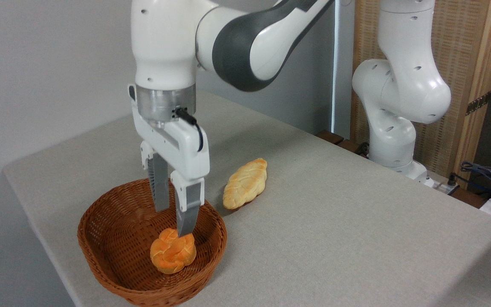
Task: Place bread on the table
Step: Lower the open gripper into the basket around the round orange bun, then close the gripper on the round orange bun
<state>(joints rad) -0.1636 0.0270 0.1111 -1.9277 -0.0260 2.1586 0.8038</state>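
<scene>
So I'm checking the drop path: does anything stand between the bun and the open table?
Only the basket: the bread lies inside it, so its woven wall surrounds it. The gripper is right above the bread, nothing between. The braided loaf lies on the table beyond the basket.

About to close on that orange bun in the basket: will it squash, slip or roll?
The bun looks knobbly and twisted, so the gripper fingers probably find purchase. Its glossy surface hints at a hard replica, likely stiff and light. Being roundish, it may roll in the basket if nudged off-centre.
</scene>
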